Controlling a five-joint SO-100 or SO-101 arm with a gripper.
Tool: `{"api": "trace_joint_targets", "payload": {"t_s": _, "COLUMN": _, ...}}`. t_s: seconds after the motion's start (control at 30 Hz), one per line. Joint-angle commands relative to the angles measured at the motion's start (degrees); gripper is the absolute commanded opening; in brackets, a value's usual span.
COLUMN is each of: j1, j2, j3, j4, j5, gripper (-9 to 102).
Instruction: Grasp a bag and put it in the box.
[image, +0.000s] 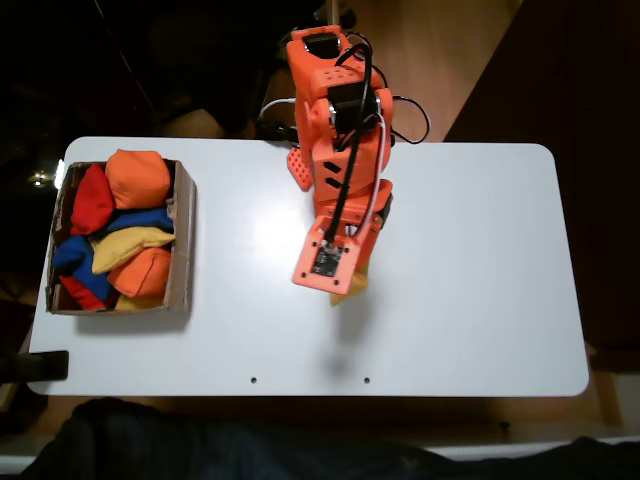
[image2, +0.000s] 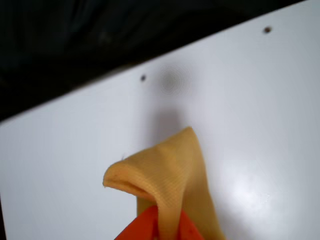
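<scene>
Between my gripper's (image2: 159, 226) orange fingers (image2: 142, 227) I see the golden-yellow bag (image2: 170, 175) pinched, hanging over the white table (image2: 260, 125). Far to the gripper's left in the fixed view, I see the box (image: 183, 240) holding other beanbags (image: 135, 178).

I'm seeing the white desk (image: 470, 260) brightly lit from above in the fixed view, surroundings nearly black. A soft glare patch sits on it in the wrist view, lower right. A faint blurred shadow falls on the desk there too. The wrist picture looks slightly soft.
</scene>
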Motion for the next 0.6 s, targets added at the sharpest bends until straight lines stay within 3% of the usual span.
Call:
{"api": "trace_joint_targets", "payload": {"t_s": 0.0, "j1": 3.9, "j2": 2.1, "j3": -3.9, "j4": -1.9, "j5": 0.7, "gripper": 0}}
{"api": "trace_joint_targets", "payload": {"t_s": 0.57, "j1": 18.5, "j2": 5.5, "j3": -4.6, "j4": -5.3, "j5": 2.5, "gripper": 0}}
